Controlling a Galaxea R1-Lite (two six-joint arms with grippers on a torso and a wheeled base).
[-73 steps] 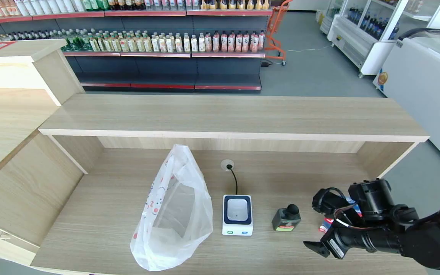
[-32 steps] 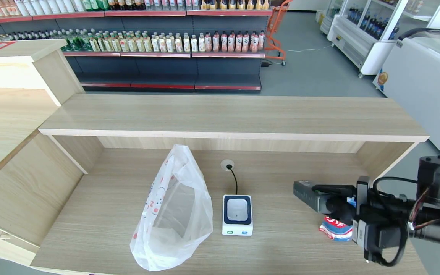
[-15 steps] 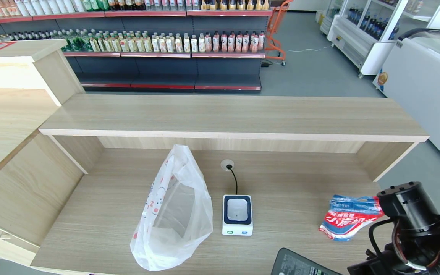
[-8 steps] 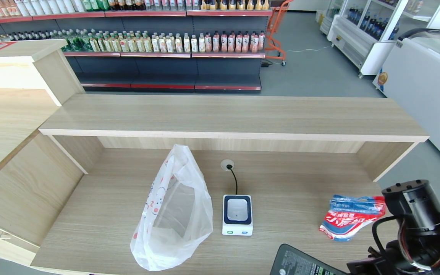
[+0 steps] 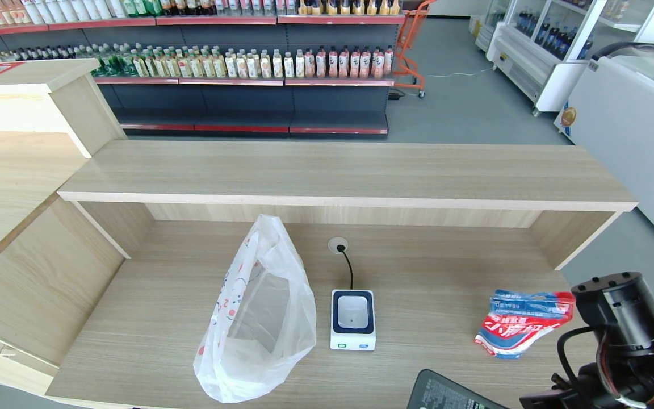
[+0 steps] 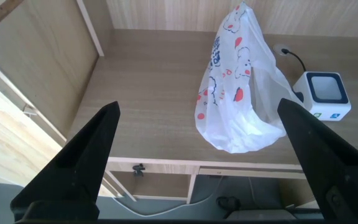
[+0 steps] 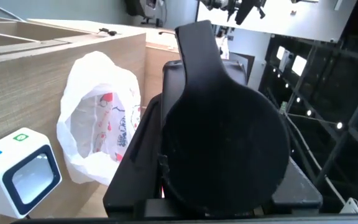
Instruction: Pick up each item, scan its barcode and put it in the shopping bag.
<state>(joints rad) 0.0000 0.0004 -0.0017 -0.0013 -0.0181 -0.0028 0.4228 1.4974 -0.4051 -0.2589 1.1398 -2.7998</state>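
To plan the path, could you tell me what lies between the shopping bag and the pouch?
The white scanner stands there, in the head view.

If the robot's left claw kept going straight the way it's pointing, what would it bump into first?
Probably the shopping bag. The open left gripper points down at the counter, with the bag's side about in line; depth is unclear, so it might reach bare counter instead.

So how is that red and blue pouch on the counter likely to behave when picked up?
The pouch lies flat and creased on the counter, so it is probably soft and would sag from a pinched edge. Its thin profile suggests it is light. Lying flat, it is unlikely to roll, though getting under it may be hard.
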